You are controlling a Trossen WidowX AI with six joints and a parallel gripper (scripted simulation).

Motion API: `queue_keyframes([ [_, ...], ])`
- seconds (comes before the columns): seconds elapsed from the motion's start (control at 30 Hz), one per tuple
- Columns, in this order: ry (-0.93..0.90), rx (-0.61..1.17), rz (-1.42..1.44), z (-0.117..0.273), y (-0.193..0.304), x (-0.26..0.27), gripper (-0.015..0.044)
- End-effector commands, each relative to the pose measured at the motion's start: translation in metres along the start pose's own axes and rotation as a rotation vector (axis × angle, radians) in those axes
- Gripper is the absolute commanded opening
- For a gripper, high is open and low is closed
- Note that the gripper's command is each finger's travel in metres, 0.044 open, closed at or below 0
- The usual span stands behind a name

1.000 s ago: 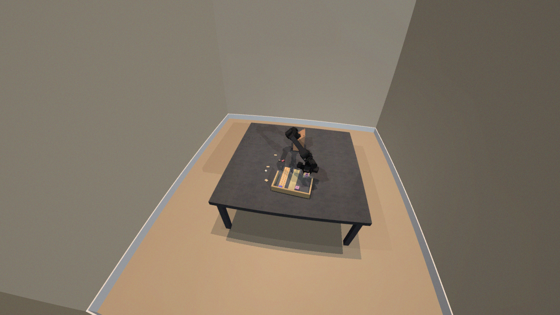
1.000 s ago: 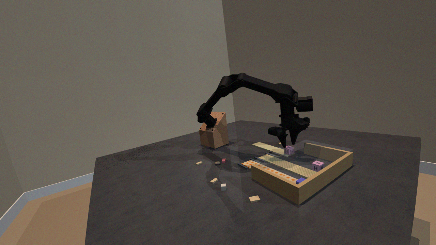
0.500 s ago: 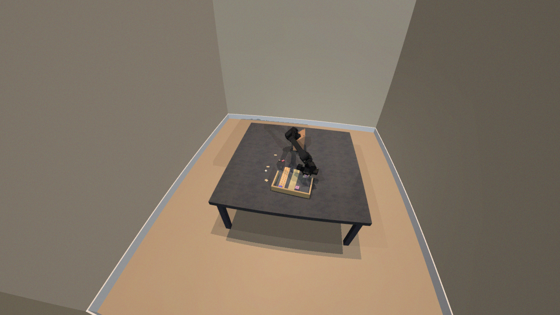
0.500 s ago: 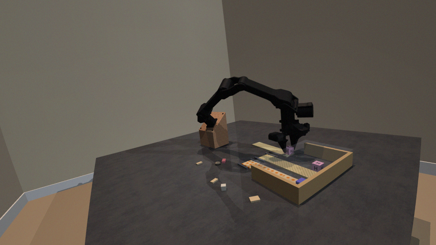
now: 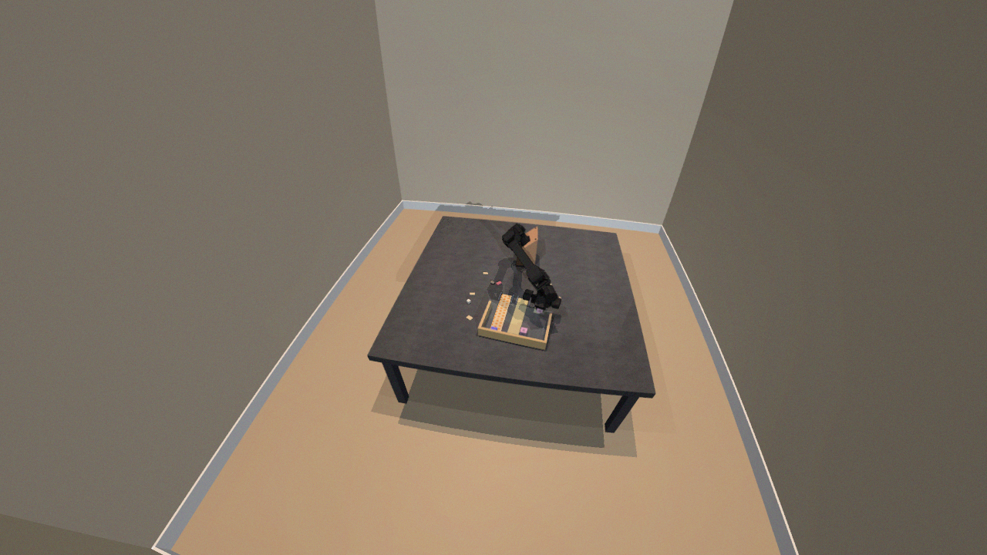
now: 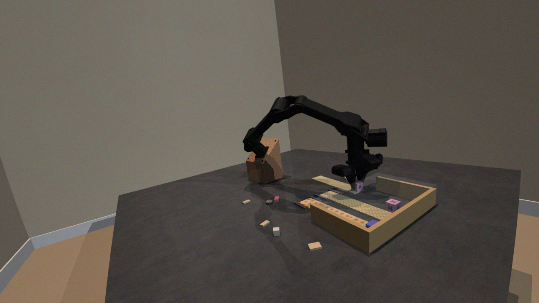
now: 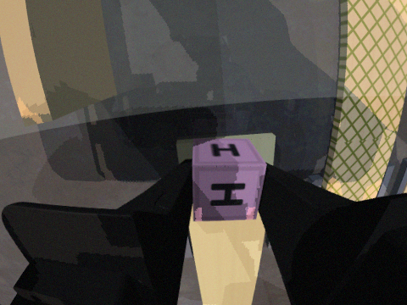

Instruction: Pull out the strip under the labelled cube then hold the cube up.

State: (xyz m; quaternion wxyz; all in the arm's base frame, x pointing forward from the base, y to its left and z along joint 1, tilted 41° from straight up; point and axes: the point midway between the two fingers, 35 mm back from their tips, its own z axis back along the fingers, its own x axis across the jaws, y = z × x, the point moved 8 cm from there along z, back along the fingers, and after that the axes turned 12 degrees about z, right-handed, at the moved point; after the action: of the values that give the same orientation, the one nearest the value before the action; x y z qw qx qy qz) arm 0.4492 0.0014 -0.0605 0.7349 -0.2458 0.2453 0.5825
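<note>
A purple cube (image 6: 359, 187) (image 7: 226, 182) marked H stands on the end of a plain pale strip (image 6: 331, 182) (image 7: 226, 263), which lies mostly outside the tray's open side. My gripper (image 6: 357, 183) points down and is shut on this cube, one finger against each side. A second pink-purple H cube (image 6: 393, 203) (image 5: 523, 330) is inside the tray near its far wall. A green-latticed strip (image 6: 354, 203) (image 7: 369, 51) and an orange-dotted strip (image 6: 335, 212) (image 5: 500, 314) lie in the tray, with a blue block (image 6: 372, 223) at the dotted strip's end.
The wooden tray (image 6: 403, 214) (image 5: 512, 339) has raised walls, and dark guide rails stand at its open side. A white cube (image 6: 276, 231), a red block (image 6: 276, 198), a dark stone (image 6: 269, 202) and several small wooden pieces lie beside it. The arm's wooden base (image 6: 263, 171) stands behind.
</note>
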Motion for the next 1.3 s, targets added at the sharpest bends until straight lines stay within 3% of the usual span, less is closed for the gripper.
queue_keyframes([
  [0.0, -0.001, -0.001, -0.001, 0.001, 0.000, 0.000, 0.0072],
  [0.1, -0.001, -0.001, -0.001, 0.002, 0.001, -0.001, 0.0000],
  [0.73, 0.004, 0.000, 0.012, 0.042, 0.056, -0.015, 0.0000],
  [1.27, 0.004, 0.001, 0.014, 0.044, 0.093, -0.025, 0.0000],
])
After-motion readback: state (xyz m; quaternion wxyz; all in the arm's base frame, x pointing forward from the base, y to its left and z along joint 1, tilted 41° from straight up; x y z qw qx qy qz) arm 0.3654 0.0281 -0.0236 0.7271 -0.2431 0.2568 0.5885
